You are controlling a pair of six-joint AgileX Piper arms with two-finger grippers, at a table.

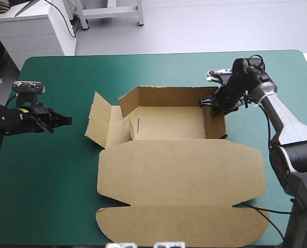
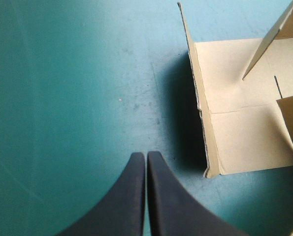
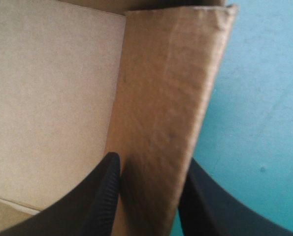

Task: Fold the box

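Jaws of your right gripper [image 3: 151,164] were closing on the raised right wall [image 1: 216,121] of the box [image 1: 179,170], mid-way along the tabletop [image 1: 50,175]; your left gripper [image 2: 146,157], jaws pressed together and empty, hovered left of it. Wall-forming was in hand; next, the splayed left flap [image 1: 98,121] likely needed raising.

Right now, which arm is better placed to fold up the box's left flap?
Left: the left claw hovers beside that flap; the right claw is closing on the right wall.
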